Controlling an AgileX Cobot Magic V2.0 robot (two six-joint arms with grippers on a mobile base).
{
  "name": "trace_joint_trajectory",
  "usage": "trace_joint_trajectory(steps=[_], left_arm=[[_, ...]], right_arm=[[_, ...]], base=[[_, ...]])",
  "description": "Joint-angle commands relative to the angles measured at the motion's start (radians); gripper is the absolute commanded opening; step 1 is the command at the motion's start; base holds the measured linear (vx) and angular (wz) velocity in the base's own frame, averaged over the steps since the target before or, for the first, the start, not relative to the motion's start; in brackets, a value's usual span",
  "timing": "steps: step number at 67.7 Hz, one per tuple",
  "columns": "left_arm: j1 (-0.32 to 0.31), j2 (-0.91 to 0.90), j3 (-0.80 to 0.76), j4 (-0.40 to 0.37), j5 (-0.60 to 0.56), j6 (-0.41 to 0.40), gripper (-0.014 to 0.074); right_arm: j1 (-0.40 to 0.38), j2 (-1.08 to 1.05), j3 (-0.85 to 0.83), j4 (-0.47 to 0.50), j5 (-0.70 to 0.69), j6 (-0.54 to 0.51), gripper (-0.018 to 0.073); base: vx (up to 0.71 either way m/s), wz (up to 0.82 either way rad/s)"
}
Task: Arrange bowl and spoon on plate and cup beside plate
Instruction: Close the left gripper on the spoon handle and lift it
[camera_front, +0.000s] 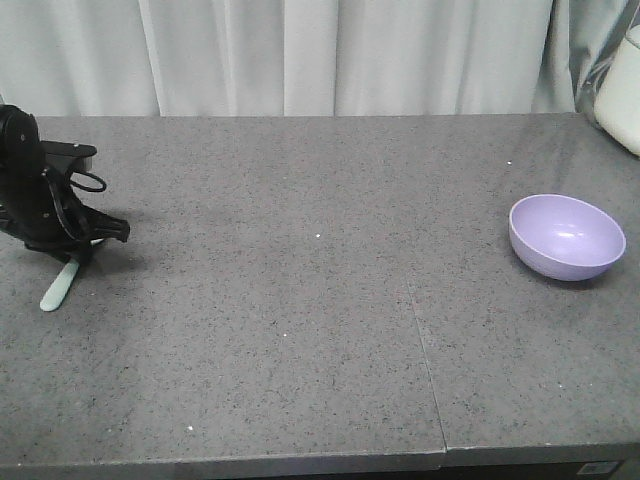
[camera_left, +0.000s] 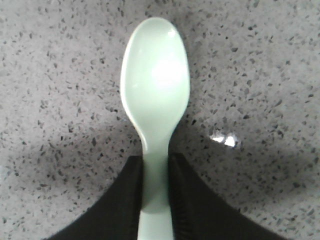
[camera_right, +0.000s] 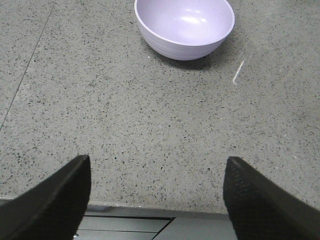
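Note:
My left gripper (camera_front: 76, 255) is at the far left of the table, shut on the handle of the pale mint-green spoon (camera_front: 58, 287). In the left wrist view the spoon (camera_left: 155, 80) sticks out ahead of the left gripper (camera_left: 156, 162), bowl end down toward the speckled tabletop. The lavender bowl (camera_front: 567, 236) stands upright and empty at the right side. It appears again as the bowl (camera_right: 185, 25) at the top of the right wrist view, well ahead of my open, empty right gripper (camera_right: 157, 167). The plate and the cup are out of view.
A seam (camera_front: 425, 340) runs front to back through the grey speckled table right of centre. A white rounded object (camera_front: 622, 90) sits at the back right corner. Pale curtains hang behind. The table's front edge (camera_right: 150, 206) lies just under the right gripper.

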Motion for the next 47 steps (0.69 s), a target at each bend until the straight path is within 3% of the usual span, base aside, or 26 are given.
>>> trace_joint_trajectory(steps=[1,9,16,26,47], left_arm=[[-0.003,-0.099,-0.028,0.006,-0.001,-0.009,0.0018],[-0.005,-0.172,-0.019,-0.045,0.011,-0.009,0.0020],[-0.011,-0.273,0.026,-0.109,-0.013,0.048,0.0020],[-0.039,-0.434,0.136,-0.130,-0.076,0.118,0.0020],[-0.055,-0.772,0.414,-0.165,-0.162,0.149,0.0020]], right_arm=[[-0.005,0.009,-0.033,-0.010,-0.056,-0.006,0.0537],[-0.005,0.009,-0.033,-0.010,-0.056,-0.006,0.0537],[-0.005,0.009,-0.033,-0.010,-0.056,-0.006,0.0537],[-0.005,0.009,-0.033,-0.010,-0.056,-0.006,0.0537],[-0.005,0.009,-0.033,-0.010,-0.056,-0.006,0.0537]], base=[[0.00,0.00],[0.00,0.00],[0.00,0.00],[0.00,0.00],[0.00,0.00]])
